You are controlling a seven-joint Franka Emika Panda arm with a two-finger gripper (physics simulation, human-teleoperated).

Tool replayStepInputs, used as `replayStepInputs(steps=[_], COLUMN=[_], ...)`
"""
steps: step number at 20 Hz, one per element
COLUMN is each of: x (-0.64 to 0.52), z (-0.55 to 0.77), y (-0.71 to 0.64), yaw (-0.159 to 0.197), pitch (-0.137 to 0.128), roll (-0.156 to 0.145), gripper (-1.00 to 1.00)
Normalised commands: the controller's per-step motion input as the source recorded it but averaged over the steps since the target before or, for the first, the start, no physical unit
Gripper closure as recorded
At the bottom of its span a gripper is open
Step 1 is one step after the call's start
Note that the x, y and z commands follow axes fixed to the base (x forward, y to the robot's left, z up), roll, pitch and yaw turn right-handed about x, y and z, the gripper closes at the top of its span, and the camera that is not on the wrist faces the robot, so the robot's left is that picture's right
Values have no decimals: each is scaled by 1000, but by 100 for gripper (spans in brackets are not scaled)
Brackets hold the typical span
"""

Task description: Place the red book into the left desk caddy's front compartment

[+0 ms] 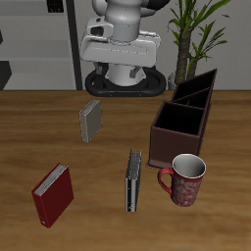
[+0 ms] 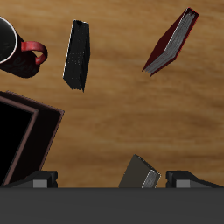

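Nearest the table's [image 1: 29, 127] front edge stands the red book [image 1: 52, 193], upright on the wood with its pale page edges showing along one long side, set at a slant toward one front corner; nothing touches it. In the wrist view the red book [image 2: 171, 42] shows the same pale page block along its edge. Beside it, near the middle of the front edge, the dark book [image 1: 133, 179] stands on its edge, pale page edges showing, apart from the red book. Just past that stands the mug [image 1: 185, 179], red-patterned with a pale inside, its handle turned toward the dark book. Touching or nearly touching the mug from behind is the caddy [image 1: 181, 125], a dark reddish-brown box with black-lined open compartments and taller slanted dividers at its far end; its compartments look empty. Farther back, near the table's middle, the grey book [image 1: 90, 121] stands upright, well apart from the caddy. Above the back edge hangs the gripper [image 2: 112, 179]; its fingers [image 2: 45, 180] stand wide apart, holding nothing, well away from the red book.
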Motion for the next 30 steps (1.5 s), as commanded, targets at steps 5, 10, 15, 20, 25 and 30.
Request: replayStepInputs(steps=[5,10,15,20,25,30], x=[349,299,386,204,214,226], z=[71,-32,46,28,-10,-17], y=[-337,-232,-503,-281,-270,-183], yaw=[8,63,8,-28,-18,-32], pitch=[25,31,-5,-9,-14,0], roll=[-7,60,-31,-23,-52,-8], gripper=[-100,-100,-100,-100,-100,-100])
